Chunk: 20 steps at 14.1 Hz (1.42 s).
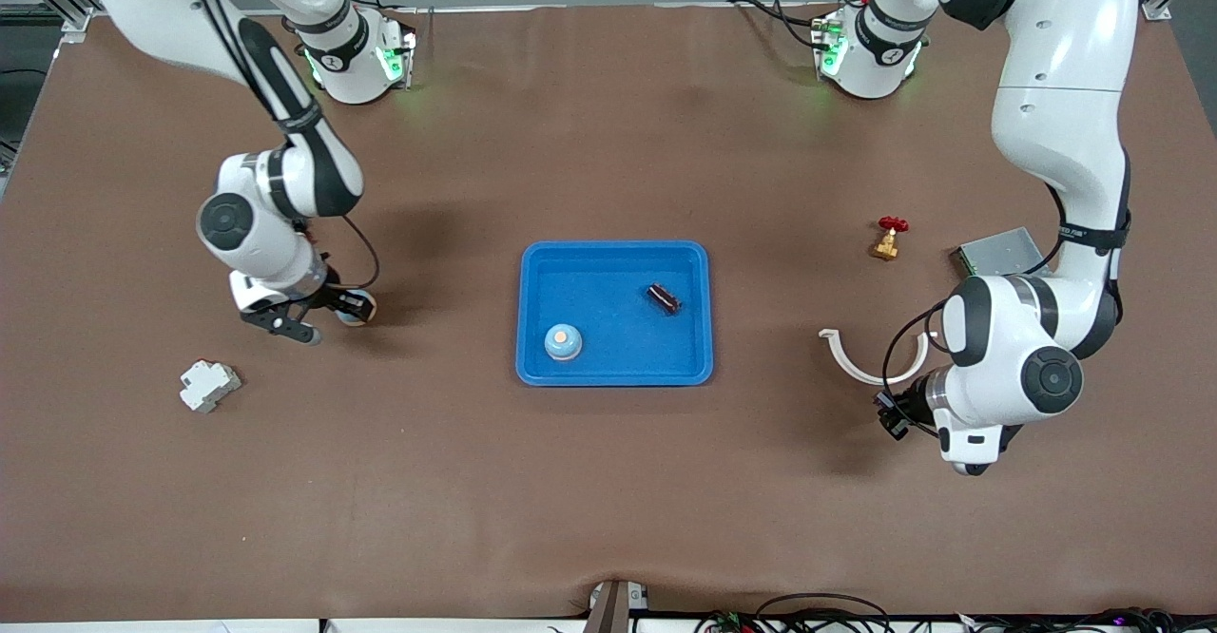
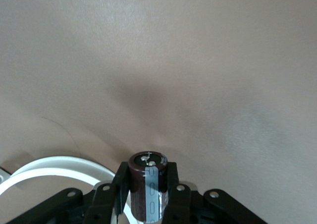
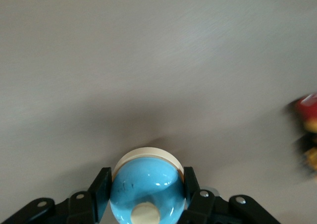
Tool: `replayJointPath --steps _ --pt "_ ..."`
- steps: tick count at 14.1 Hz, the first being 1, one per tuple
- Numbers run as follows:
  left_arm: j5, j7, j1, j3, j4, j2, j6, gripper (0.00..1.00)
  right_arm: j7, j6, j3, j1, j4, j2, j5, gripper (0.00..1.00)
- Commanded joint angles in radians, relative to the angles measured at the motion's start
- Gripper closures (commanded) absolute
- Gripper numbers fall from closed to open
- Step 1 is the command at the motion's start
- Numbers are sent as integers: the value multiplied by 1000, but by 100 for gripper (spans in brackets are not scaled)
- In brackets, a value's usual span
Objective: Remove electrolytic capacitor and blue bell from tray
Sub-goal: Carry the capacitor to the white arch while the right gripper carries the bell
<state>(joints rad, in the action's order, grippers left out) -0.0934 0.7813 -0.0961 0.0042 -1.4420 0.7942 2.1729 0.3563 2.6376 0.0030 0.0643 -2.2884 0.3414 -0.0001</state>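
Toward the right arm's end of the table lies a white block (image 1: pixel 209 386). The right arm bends down steeply, and the right gripper (image 1: pixel 335 306) hangs low over the table, its fingers (image 3: pixel 101 187) clamped on a blue bell (image 3: pixel 143 189) that is mostly hidden in the front view. At the edge of the right wrist view is a red and yellow blur I cannot identify. In the blue tray (image 1: pixel 614 253) sit a second bell (image 1: pixel 563 342) and a dark capacitor (image 1: pixel 664 298). A red-handled valve (image 1: pixel 889 239) stands toward the left arm's end, near a grey box (image 1: pixel 994 251) partly covered by that arm. The left arm folds low; the left gripper (image 1: pixel 894 416), largely hidden beneath its wrist, pinches another capacitor (image 2: pixel 148 184) upright beside a white curved piece (image 1: pixel 870 359).
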Motion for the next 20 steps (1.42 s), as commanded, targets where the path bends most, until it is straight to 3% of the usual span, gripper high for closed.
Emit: replayJointPath --steps 1,9,10,11,12,13,16,20 --pt "24 21 -1 0 8 20 1 100 -160 -8 20 -112 30 27 2 100" --pt "23 20 -1 2 11 56 39 100 -158 -51 18 -147 199 178 2 100" --pt "23 18 -1 2 12 56 39 93 -158 -76 18 -149 217 192 2 100" --pt "23 15 -1 2 12 56 39 70 -160 -103 18 -149 236 197 2 100" --pt "24 13 -1 2 12 56 39 10 -160 -129 18 -147 250 197 2 35" --pt "27 15 -2 3 12 54 39 0 -152 -151 18 -144 253 197 2 0" --pt "29 15 -5 19 26 14 38 0 -101 -250 35 -130 254 162 12 0" --pt "64 10 -10 19 52 -61 10 0 308 -352 136 -32 268 70 28 0"
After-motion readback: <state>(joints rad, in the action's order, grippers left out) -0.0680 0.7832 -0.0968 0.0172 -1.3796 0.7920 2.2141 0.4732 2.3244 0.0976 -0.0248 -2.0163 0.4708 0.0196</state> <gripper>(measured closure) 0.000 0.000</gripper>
